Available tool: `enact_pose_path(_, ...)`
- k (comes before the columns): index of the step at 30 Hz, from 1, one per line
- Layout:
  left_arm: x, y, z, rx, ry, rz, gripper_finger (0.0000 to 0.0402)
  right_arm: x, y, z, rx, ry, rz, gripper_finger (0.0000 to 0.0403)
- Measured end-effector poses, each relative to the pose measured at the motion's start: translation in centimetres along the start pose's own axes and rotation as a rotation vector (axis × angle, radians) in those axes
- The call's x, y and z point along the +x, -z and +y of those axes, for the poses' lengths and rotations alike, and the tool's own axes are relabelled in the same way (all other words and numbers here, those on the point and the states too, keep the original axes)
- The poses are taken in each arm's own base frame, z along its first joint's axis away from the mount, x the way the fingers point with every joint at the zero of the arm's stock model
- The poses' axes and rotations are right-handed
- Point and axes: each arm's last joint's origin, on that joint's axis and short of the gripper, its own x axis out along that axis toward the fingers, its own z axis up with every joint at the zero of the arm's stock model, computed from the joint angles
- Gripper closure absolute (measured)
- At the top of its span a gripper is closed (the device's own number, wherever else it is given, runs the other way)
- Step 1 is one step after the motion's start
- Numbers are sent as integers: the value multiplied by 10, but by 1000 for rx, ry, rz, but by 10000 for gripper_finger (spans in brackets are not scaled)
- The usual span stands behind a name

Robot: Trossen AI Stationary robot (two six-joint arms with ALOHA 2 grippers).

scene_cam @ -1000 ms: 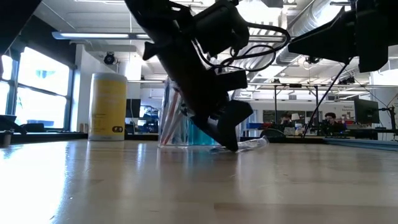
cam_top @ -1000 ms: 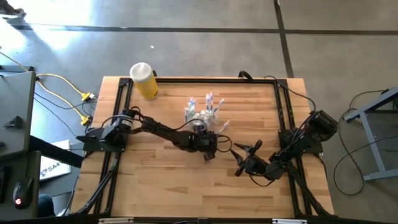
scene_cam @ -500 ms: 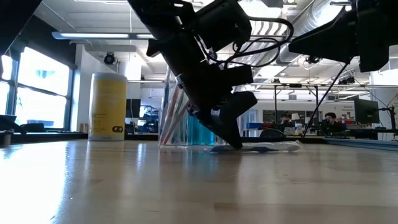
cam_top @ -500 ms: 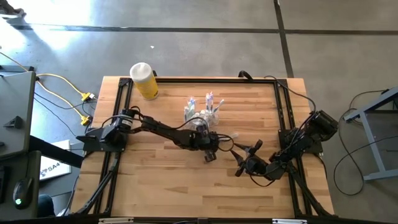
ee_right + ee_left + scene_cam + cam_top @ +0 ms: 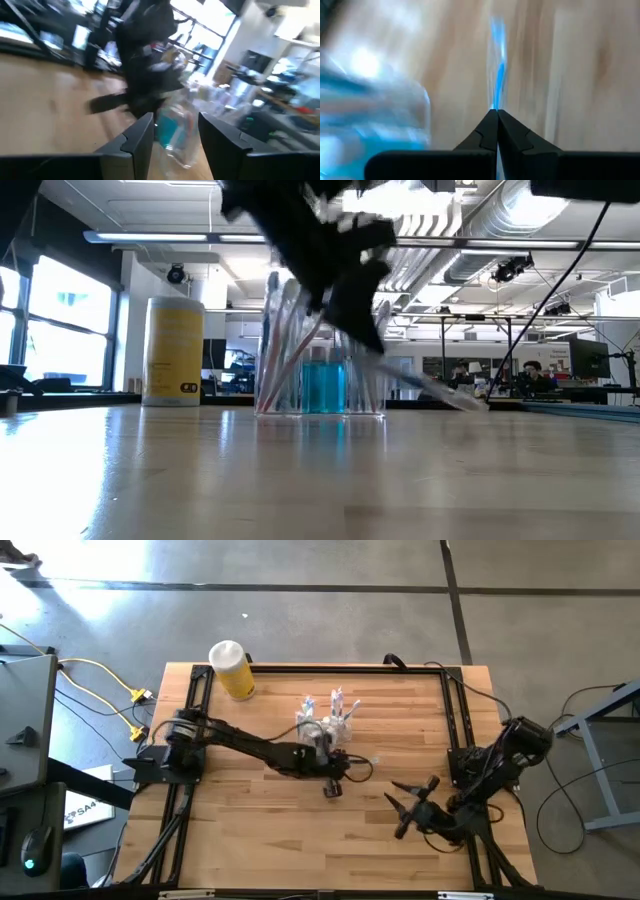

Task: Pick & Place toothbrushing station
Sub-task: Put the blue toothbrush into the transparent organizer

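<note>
The clear holder cup (image 5: 322, 726) stands upright on the wooden table (image 5: 260, 830), a little behind its centre, with pastel toothbrushes (image 5: 338, 702) standing in it, their heads fanning upward. In the low view the cup (image 5: 320, 385) shows a blue item inside among pink and pale handles.

One blue toothbrush (image 5: 497, 70) is outside the cup. The left tool (image 5: 334, 786) is pinched closed on one end of it; in the left wrist view the two dark fingers (image 5: 487, 132) meet at a point with the blue handle running forward from between them. In the low view this toothbrush (image 5: 440, 392) slants down, its far end low near the table surface; whether it touches the table cannot be told. The left tool sits just in front of the cup, its arm reaching in from the table's left edge.

The right tool (image 5: 412, 802) is well apart from the cup, toward the front right of the table. Its fingers (image 5: 137, 135) stand parted with nothing between them, pointing toward the cup and the left arm.

A yellow cylinder (image 5: 233, 670) with a white cap stands at the rear left corner, well clear of the cup. Yellow cables (image 5: 110, 680) lie on the floor beside the table's left side.
</note>
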Motion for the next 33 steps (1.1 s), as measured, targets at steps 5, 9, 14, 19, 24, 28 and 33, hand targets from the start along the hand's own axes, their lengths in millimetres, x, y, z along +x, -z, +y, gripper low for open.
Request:
enact_pose_path(5,-43,-28,14,18,3,-146,400,-25,-13,-3,118,-96,-32,254)
enact_pose_path(9,-81,-46,21,34,18,-271,400,-30,-14,-4,173,-118,-37,254)
enact_pose_path(14,-108,-54,20,75,37,-352,401,-29,-15,-3,181,-131,-46,254)
enact_pose_path(19,-110,-50,19,113,93,-310,401,-29,-14,-3,174,-130,-46,254)
enact_pose_path(24,-77,-38,13,153,130,-212,401,-26,-14,-3,165,-121,-44,254)
enact_pose_path(28,-49,-29,6,258,123,-161,389,-25,-14,-3,165,-116,-43,254)
enact_pose_path(33,-20,-17,-5,278,129,-127,339,-25,-13,-2,179,-118,-42,254)
